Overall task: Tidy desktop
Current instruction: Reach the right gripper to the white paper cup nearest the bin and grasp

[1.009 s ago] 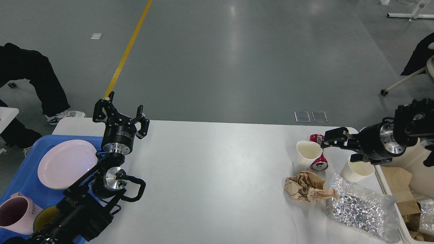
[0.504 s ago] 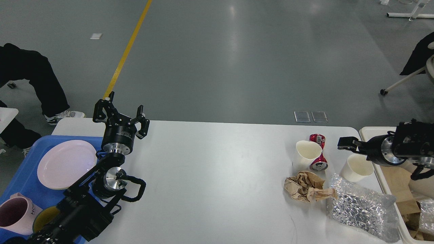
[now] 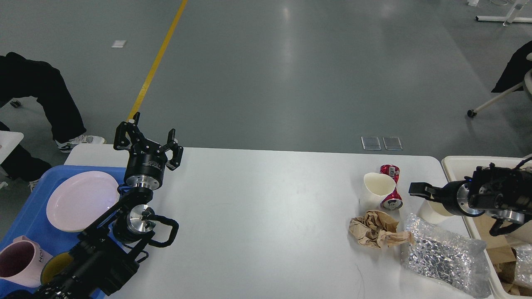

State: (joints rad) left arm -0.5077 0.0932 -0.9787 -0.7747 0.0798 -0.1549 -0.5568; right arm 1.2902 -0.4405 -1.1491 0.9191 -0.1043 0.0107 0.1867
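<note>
The white desktop (image 3: 266, 207) carries litter at its right end: a tilted paper cup (image 3: 376, 184), a crushed red can (image 3: 389, 169) (image 3: 391, 202), crumpled brown paper (image 3: 376, 228) and a silvery plastic bag (image 3: 442, 253). A second paper cup (image 3: 429, 214) stands near the right edge. My right gripper (image 3: 419, 189) comes in from the right and hovers just over that cup's rim; it is dark and side-on, so its fingers cannot be told apart. At the desktop's far left my left gripper (image 3: 149, 141) points level toward the far edge, open and holding nothing.
A blue tray (image 3: 25, 216) at the left holds a pink plate (image 3: 81, 200), a pink mug (image 3: 18, 263) and a yellow cup (image 3: 54, 268). A cream bin (image 3: 455, 164) with brown paper inside stands off the right edge. A person's legs (image 3: 45, 99) are at far left.
My right gripper has drawn back to the right and dropped, from over the red can to just above the second paper cup. The left arm has not moved.
</note>
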